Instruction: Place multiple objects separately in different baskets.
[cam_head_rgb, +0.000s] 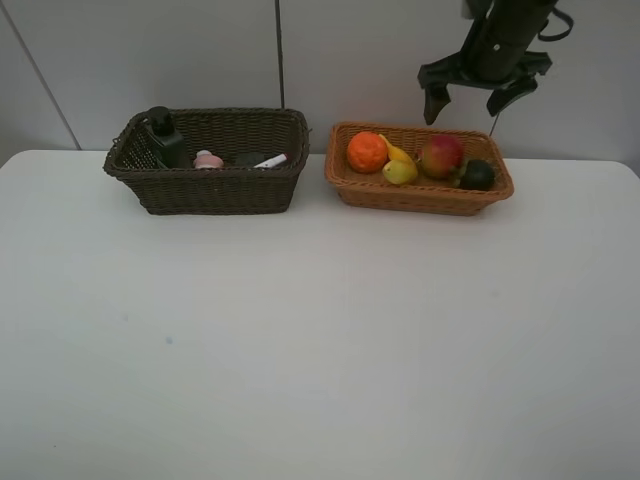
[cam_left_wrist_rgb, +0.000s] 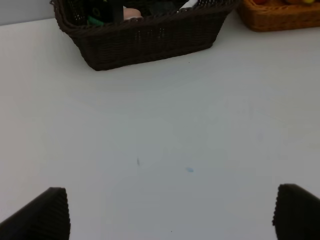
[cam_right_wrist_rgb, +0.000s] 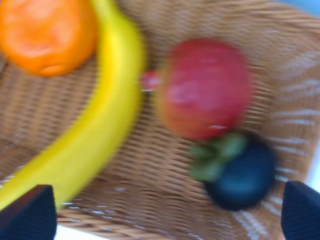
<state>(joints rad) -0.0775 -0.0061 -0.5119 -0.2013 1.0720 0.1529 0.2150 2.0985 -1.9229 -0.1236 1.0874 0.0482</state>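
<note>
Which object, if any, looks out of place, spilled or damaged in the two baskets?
Nothing stands out. The round orange, curved yellow banana, red pomegranate and dark purple mangosteen all lie inside the light orange-brown wicker basket. The dark brown wicker basket stands upright, and nothing has spilled on the white table.

this looks like a robot test bench in a lab, not a home. a plain white flat table (cam_head_rgb: 320, 330) stands against a bare pale grey panelled wall (cam_head_rgb: 150, 60) with thin vertical seams. a black two-fingered robot gripper (cam_head_rgb: 478, 106) hangs in front of that wall, and directly beneath it, on the table's far edge, sits a light orange-brown woven wicker basket (cam_head_rgb: 420, 195).
</note>
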